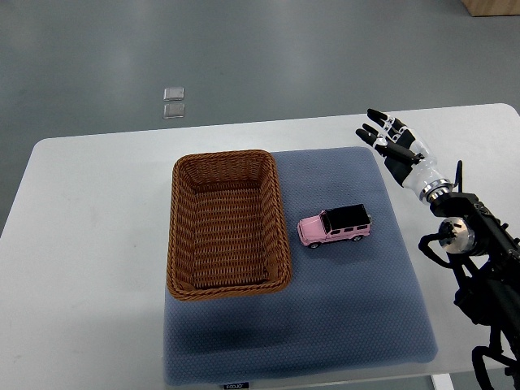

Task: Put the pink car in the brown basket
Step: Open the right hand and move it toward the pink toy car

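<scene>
One hand (393,145) is all we see, the right, raised over the desk's (97,244) far right side with fingers spread and empty. We find the car (334,225) on the blue mat (341,309), just right of the basket (227,223) and apart from it, well clear of the hand.

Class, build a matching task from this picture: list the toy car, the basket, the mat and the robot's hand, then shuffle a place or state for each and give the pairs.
1. pink car
2. brown basket
3. blue mat
4. right hand

A. empty, on the mat's left part
B. fingers spread, holding nothing
C. lies on the white table
D. on the mat, right of the basket

Pairs: 1-D, 2-A, 3-C, 4-B
</scene>
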Controlling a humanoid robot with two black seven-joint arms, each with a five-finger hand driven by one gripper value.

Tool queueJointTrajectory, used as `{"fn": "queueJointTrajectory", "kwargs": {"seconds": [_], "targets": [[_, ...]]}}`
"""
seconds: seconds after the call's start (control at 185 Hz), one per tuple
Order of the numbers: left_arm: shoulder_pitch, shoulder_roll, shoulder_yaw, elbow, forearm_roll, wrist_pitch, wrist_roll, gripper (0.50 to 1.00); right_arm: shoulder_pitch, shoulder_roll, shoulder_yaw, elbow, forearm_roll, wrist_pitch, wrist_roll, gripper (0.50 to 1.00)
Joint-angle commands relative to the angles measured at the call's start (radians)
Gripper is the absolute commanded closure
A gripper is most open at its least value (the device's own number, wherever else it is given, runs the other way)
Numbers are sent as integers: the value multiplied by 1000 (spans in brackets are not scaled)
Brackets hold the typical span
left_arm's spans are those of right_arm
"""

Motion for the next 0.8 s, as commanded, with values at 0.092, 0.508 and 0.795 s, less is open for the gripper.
{"fn": "queueJointTrajectory", "kwargs": {"seconds": [0.092,0.508,0.795], "targets": [[-1,0,3,6,0,0,0,500,1,0,0,4,-33,48,2,587],[1,0,4,6,0,0,0,500,-42,-35,-2,124,-171,115,21,589],[-1,0,3,-2,1,0,0,500,-102,-138,-10,213,-317,186,61,589]]}}
